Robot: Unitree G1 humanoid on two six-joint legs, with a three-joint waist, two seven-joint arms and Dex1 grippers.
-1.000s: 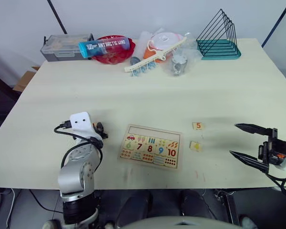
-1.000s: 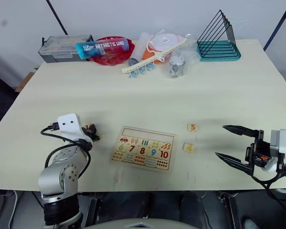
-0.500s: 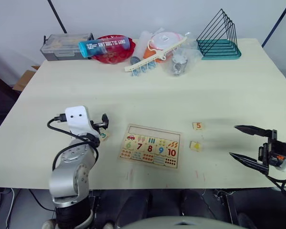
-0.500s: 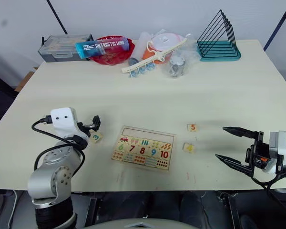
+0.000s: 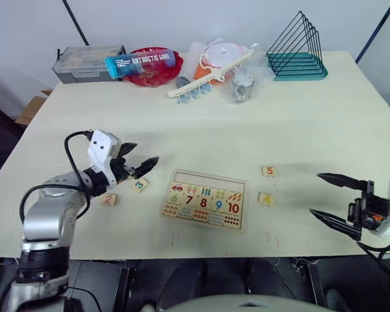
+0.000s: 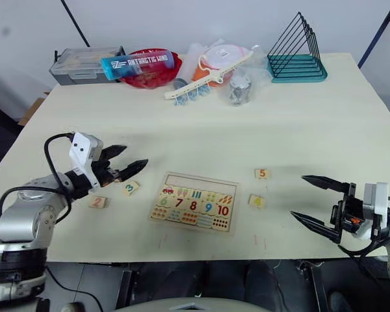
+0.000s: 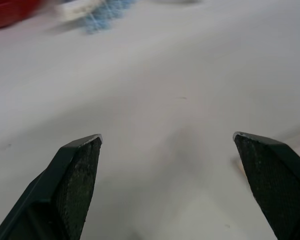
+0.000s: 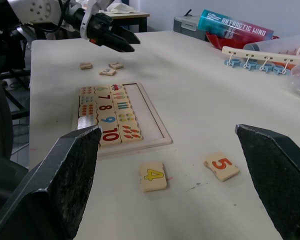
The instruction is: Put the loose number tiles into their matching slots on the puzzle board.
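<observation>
- The left arm has a smooth silver-grey casing built of rounded joint housings, with a dark band low on the upper segment.
- A white, boxy camera block sits on its wrist, with small dark dots on its face.
- A black cable loops from that block back along the forearm.
- The left gripper ends in two black, tapering, pointed fingers; in the left wrist view their inner pads look flat, dark and finely textured.
- The right gripper has two long, thin black fingers mounted on a black block.
- Behind it sit a white housing and a small orange-red part.
- Black cables hang below the right wrist.
</observation>
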